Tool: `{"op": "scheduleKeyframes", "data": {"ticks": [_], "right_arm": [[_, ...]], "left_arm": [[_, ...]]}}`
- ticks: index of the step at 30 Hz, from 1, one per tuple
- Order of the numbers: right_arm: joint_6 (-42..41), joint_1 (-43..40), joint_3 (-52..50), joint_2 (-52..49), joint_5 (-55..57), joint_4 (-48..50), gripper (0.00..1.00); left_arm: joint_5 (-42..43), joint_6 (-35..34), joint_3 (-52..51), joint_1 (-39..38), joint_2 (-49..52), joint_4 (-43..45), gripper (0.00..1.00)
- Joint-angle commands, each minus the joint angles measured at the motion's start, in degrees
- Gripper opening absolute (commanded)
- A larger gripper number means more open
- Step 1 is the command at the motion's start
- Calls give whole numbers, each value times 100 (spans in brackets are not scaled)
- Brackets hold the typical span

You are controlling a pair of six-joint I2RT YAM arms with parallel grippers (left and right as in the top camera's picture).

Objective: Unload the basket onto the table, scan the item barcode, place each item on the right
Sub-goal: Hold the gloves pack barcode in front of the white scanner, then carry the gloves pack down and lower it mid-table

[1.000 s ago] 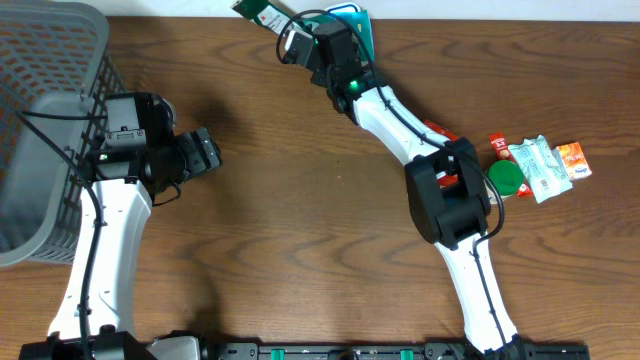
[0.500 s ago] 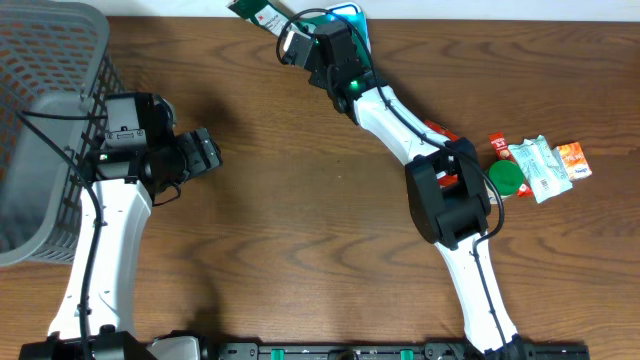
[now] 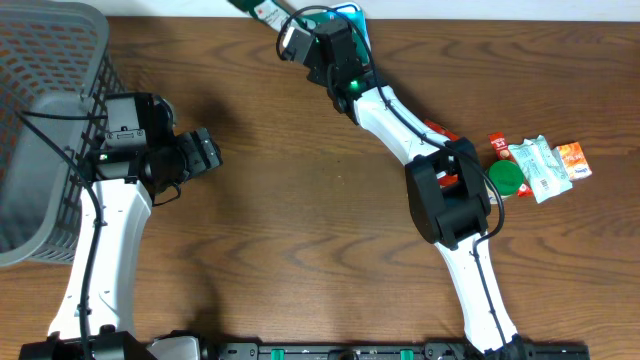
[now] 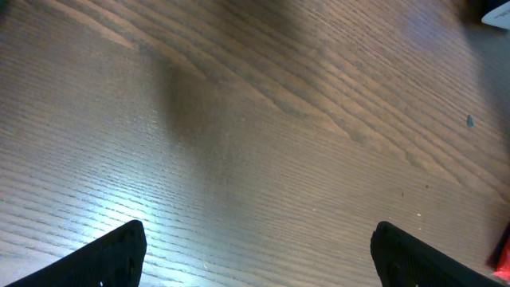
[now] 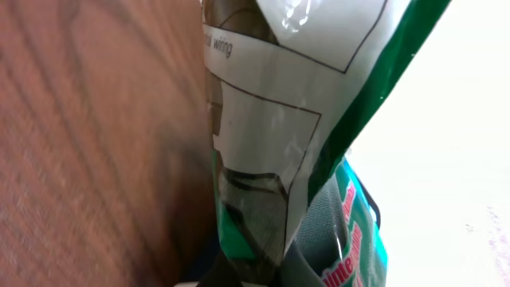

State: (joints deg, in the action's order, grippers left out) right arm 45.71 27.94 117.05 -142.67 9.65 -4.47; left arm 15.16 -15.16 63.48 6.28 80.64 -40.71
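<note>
One green-and-white plastic packet (image 5: 263, 151) clenched in right gripper (image 3: 288, 38) at brown wooden table (image 3: 300, 230) far edge, left gripper (image 4: 259, 253) spread wide near grey mesh basket (image 3: 60, 50)

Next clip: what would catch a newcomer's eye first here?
The right arm stretches to the far edge of the table, its jaws shut on a green-and-white packet. The left arm sits beside a grey mesh basket at the left, jaws open and holding nothing. Small packets lie clustered at the right.
</note>
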Motion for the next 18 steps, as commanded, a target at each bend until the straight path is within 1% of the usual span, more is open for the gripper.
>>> {"op": "scheduleKeyframes", "data": {"ticks": [1,3,6,8,10,14,18], "right_arm": [[-704,-48,98,505,-68,101,1],[-1027,-63,98,793,-114,52,1],[-1526,-63,98,1270,-116,-267,1],[-2094,-63,98,1606,-116,-544,1],[-2728,-63,98,1996,-118,-1021,1],[-3941,-66,98,2826,-216,-2505,1],[-4933,-138,98,3447,-894,-4249,1]], "left_arm": [[68,50,87,17,39,-20,91],[70,50,87,17,39,-20,91],[70,50,87,17,39,-20,91],[70,50,87,17,39,-20,91],[70,50,87,17,39,-20,91],[70,50,87,17,39,-20,91],[70,50,87,17,39,-20,91]]}}
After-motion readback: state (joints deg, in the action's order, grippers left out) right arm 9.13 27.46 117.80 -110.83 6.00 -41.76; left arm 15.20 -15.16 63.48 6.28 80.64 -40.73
